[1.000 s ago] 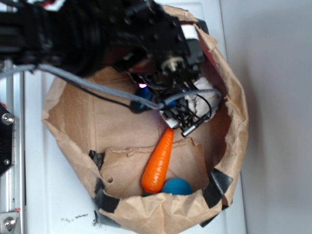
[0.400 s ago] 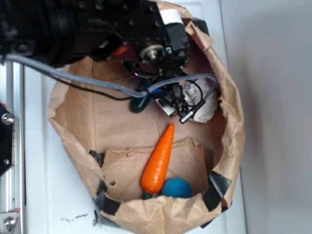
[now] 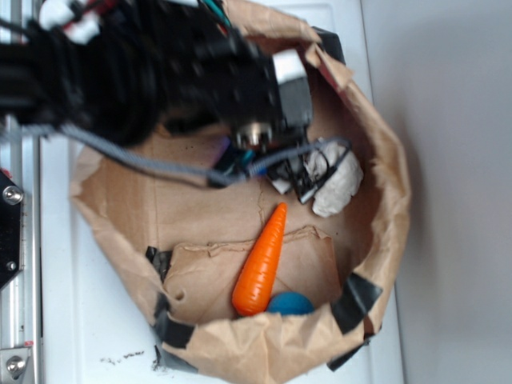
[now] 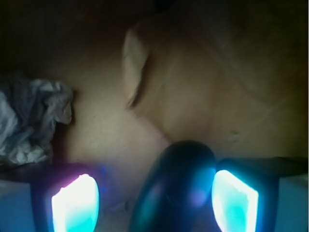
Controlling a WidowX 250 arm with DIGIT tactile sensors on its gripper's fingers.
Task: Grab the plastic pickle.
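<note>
Pickle: dark green, glossy, rounded end, lying on brown paper between my two pads, right pad against it.

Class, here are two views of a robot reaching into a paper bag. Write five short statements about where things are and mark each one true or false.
1. The orange carrot lies inside the brown paper bag. True.
2. The blue ball sits beside the carrot's thick end. True.
3. In the wrist view, the plastic pickle lies between the jaws of the gripper. True.
4. The crumpled white paper lies outside the bag. False: it is inside, near the gripper.
5. The jaws hold the carrot. False: the carrot lies apart from them.
</note>
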